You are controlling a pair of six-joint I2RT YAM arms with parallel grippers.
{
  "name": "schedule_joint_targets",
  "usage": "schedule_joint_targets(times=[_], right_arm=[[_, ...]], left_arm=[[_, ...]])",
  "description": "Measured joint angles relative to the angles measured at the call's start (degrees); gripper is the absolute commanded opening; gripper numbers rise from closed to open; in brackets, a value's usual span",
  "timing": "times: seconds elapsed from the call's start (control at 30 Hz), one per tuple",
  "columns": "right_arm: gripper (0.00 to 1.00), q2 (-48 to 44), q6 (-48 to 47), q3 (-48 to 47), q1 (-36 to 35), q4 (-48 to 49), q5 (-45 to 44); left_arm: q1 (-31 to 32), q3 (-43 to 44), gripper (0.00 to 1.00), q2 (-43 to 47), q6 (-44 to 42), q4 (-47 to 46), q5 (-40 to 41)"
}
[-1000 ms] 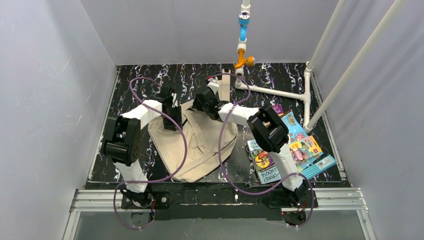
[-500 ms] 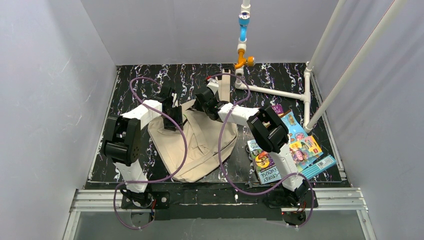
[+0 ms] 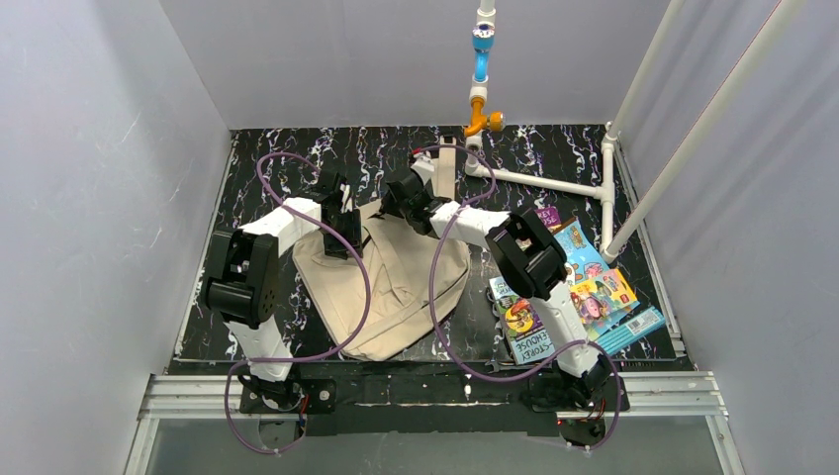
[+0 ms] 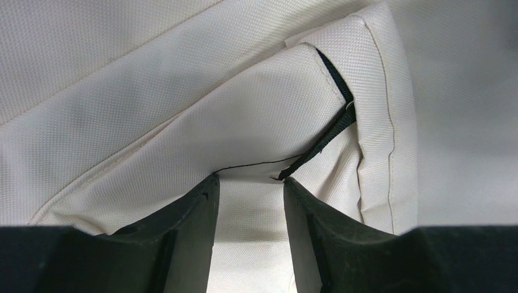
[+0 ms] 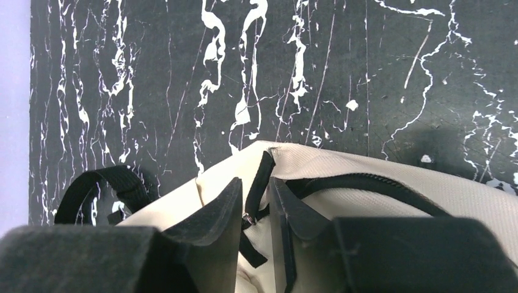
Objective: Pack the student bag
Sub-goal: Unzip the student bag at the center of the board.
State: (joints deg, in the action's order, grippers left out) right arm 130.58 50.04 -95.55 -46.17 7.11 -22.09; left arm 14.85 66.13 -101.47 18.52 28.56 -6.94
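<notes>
The student bag (image 3: 396,287) is a beige fabric backpack lying flat in the middle of the black marbled table. My left gripper (image 3: 348,230) is at its upper left edge. In the left wrist view the left gripper (image 4: 247,178) is part open over the bag's fabric (image 4: 183,91). My right gripper (image 3: 396,203) is at the bag's top. In the right wrist view the right gripper (image 5: 253,180) is part open around the black zipper pull strap (image 5: 262,168), beside the dark zipper line (image 5: 366,180). The black top loop (image 5: 98,183) lies to the left.
Several colourful books (image 3: 569,287) lie in a loose pile right of the bag. A white pipe frame (image 3: 554,183) stands at the back right, with a blue and orange fitting (image 3: 482,69) above. Grey walls close in the table.
My right arm has shifted slightly left and away, with the zipper pull between its fingers. The left arm and the bag have barely moved.
</notes>
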Motion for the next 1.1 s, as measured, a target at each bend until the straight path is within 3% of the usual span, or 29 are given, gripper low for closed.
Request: schedule_joint_targets(times=[0.17,0.67,0.9,1.1], right_arm=[[0.38,2.19,1.11,-1.90,0.35,0.02,0.17],[0.01,6.29,-7.08,-10.29,0.31,-6.14,-1.99],[0.01,4.50,-16.26,-10.60,0.20,-8.37,-3.08],[0.01,-1.01,-25.18,-10.82,0.26,-12.07,-8.98]], left_arm=[[0.02,0.00,0.43,0.00,0.02,0.00,0.00],[0.02,0.15,0.43,-0.11,0.35,0.13,0.72],[0.26,1.66,0.45,-1.57,1.25,1.36,1.88],[-1.27,3.23,0.45,-3.32,2.45,2.93,0.28]])
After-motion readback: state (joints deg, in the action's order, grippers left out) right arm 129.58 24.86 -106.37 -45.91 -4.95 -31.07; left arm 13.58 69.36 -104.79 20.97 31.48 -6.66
